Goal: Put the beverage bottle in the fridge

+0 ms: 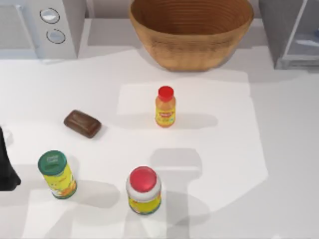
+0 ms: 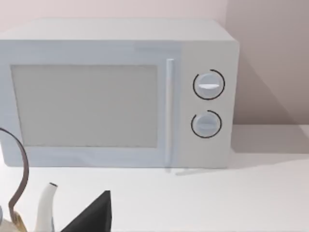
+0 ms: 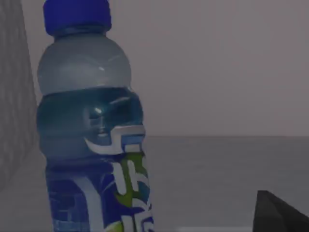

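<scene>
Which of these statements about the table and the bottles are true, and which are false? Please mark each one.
1. The orange bottle stands upright in front of the woven basket. True.
2. The microwave door is open. False: it is closed.
3. The beverage bottle has a red cap. False: its cap is blue.
4. The brown block lies between the microwave and the green-lidded can. True.
5. The red-lidded jar lies on its side. False: it stands upright.
</scene>
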Available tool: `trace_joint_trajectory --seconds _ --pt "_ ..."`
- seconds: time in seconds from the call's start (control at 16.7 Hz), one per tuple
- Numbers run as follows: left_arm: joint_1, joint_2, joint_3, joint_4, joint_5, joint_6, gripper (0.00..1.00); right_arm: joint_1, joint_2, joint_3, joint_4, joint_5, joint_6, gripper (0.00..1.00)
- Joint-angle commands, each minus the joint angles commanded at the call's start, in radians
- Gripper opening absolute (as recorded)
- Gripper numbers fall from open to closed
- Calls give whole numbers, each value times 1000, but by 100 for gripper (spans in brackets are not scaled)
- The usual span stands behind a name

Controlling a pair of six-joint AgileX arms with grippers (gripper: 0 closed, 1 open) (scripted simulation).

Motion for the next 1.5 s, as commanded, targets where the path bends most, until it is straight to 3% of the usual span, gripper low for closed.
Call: trace_joint_trajectory --seconds 0.54,0.9,1.5 --pt "0 0 0 0 0 0 100 38 209 411 -196 44 -6 1" --pt "0 0 0 0 0 0 100 40 220 438 -209 49 -5 1" --pt "0 0 0 0 0 0 100 40 220 438 -209 49 -5 76"
